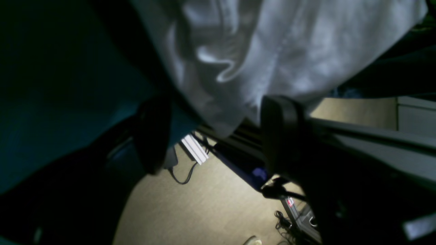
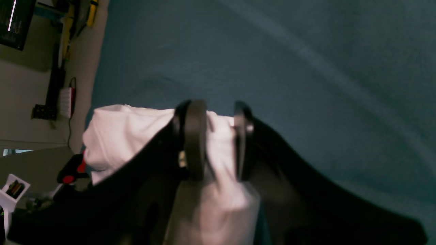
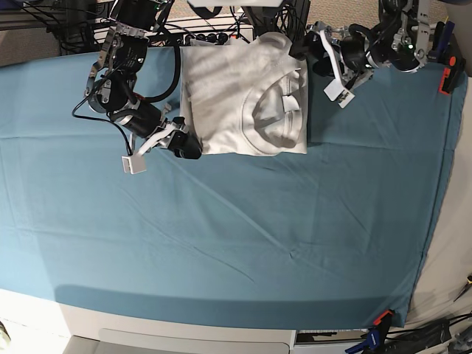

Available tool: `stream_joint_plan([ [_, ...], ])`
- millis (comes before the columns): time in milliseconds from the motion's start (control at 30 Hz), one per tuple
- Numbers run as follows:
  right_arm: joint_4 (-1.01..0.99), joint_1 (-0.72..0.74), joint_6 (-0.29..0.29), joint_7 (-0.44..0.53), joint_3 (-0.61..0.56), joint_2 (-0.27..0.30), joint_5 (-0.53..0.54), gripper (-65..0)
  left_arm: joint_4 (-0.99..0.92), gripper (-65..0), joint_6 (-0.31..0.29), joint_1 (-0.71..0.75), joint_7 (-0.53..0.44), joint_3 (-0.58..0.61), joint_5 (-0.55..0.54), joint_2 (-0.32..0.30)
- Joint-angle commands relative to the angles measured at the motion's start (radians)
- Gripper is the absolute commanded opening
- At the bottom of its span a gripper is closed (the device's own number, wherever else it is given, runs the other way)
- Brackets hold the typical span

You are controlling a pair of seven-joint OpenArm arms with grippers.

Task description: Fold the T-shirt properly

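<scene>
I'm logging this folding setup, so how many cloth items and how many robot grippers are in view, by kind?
White cotton T-shirt: 1
Large teal cloth covering the table: 1
Black robot grippers: 2, the left gripper open at the shirt's edge, the right gripper part open around the shirt's edge
Total: 4

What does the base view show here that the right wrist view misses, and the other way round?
Only base: the whole folded T-shirt with its collar, and the left gripper, open at the shirt's far corner. Only right wrist: white fabric lying between the right gripper's part-open jaws, plus a power strip on the floor beyond the table. Both: the shirt lying on the teal cloth, with the right gripper at its edge.
</scene>
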Motion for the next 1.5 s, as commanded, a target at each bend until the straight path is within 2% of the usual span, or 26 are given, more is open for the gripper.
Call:
stream_joint_plan([
  [0,0.013,0.014,0.013,0.012,-0.001,0.001,0.023,-51.1,0.014,-23.3,-0.004,0.0,-0.013,0.005,-0.018,-0.001],
  [300,0.013,0.014,0.013,0.012,-0.001,0.001,0.024,-51.1,0.014,-23.3,0.02,-0.008,-0.043,0.095,0.055,0.005],
  [500,0.013,0.014,0.013,0.012,-0.001,0.001,0.024,-51.1,0.014,-24.2,0.023,-0.022,-0.045,0.11,0.073,0.024],
  [600,0.013,0.014,0.014,0.012,-0.001,0.001,0.023,-51.2,0.014,-32.3,0.022,-0.026,-0.045,0.11,0.072,0.024],
  [767,0.015,0.014,0.014,0.003,-0.001,0.004,0.023,-63.3,0.014,-55.0,0.022,-0.036,-0.043,0.109,0.073,0.02],
  [833,0.015,0.013,0.014,-0.003,-0.001,0.004,0.023,-63.8,0.015,-64.0,0.022,-0.036,-0.043,0.107,0.074,0.014],
  [867,0.015,0.013,0.014,-0.007,0.0,0.005,0.024,-63.8,0.015,-65.0,0.022,-0.036,-0.042,0.107,0.074,0.013],
  [1067,0.015,0.008,0.037,-0.046,-0.001,0.015,0.031,-63.8,0.029,-65.0,0.022,-0.036,-0.032,0.107,0.08,0.013],
  [1200,0.015,-0.008,0.037,-0.064,-0.001,0.015,0.04,-63.8,0.08,-65.0,0.023,-0.036,-0.037,0.107,0.129,0.013],
  [1300,0.015,-0.02,0.037,-0.08,-0.001,0.016,0.049,-63.8,0.101,-65.0,0.061,-0.039,-0.055,0.107,0.168,0.013],
  [1467,0.021,-0.046,0.061,-0.101,-0.001,0.02,0.087,-63.8,0.101,-65.0,0.065,-0.061,-0.06,0.107,0.196,0.013],
])
